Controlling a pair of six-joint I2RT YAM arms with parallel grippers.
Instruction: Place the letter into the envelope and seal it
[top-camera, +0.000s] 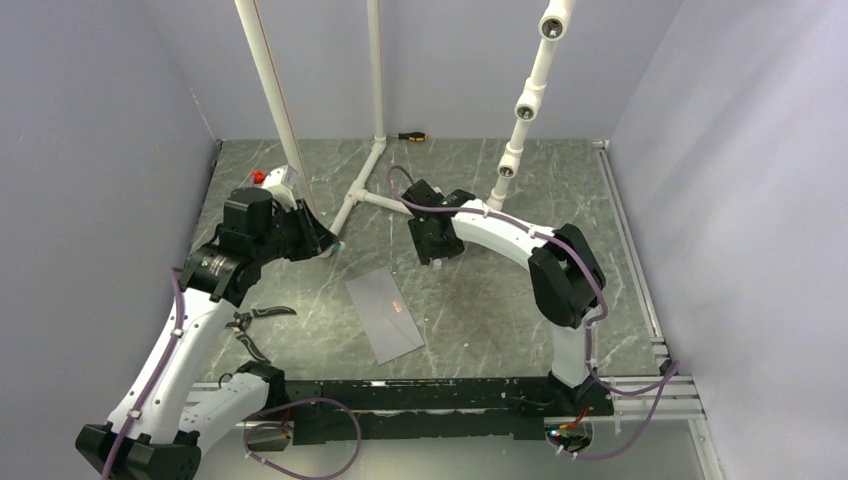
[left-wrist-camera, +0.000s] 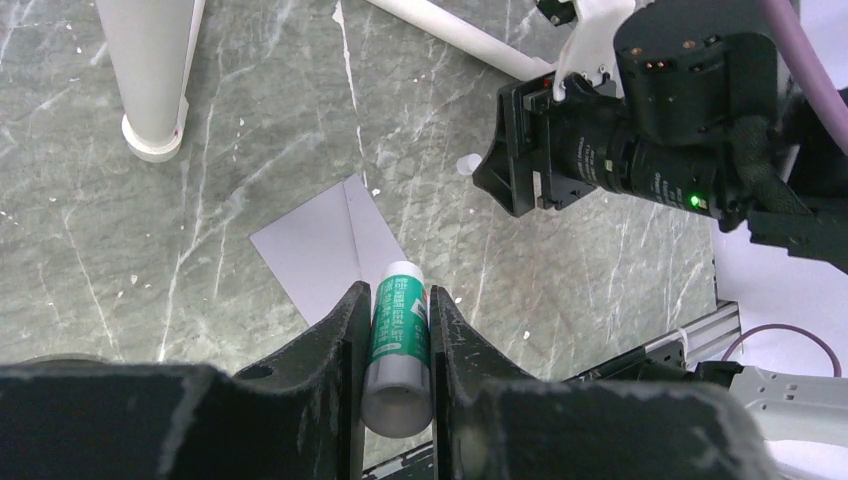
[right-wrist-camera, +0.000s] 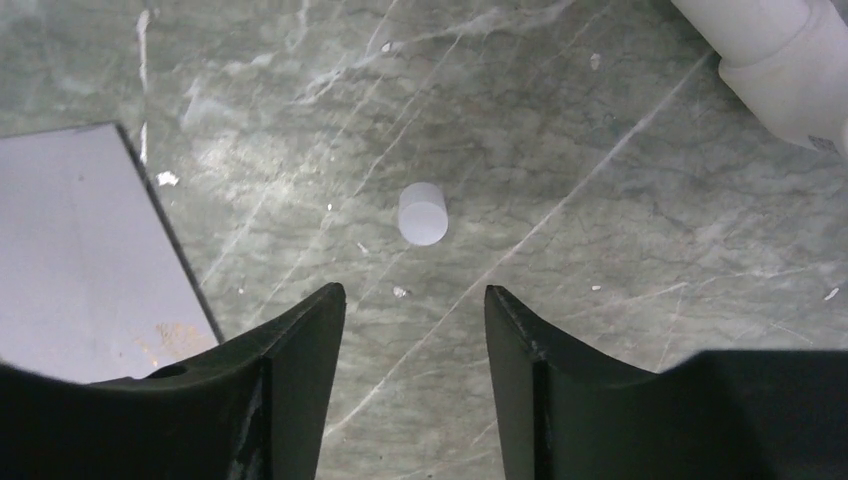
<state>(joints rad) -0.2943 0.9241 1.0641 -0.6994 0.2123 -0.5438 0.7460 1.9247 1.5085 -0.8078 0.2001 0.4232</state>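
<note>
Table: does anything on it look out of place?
A small white round cap lies loose on the grey-green marbled table, not touching the pale grey paper envelope; maybe it's off the green-labelled glue stick in the left claw. A yellow-and-black screwdriver sits stray by the far wall.

Envelope on table — cap beside

The grey-green marbled table has the pale grey envelope lying flat on it, a small white cap near it, and a screwdriver by the far wall.
</note>
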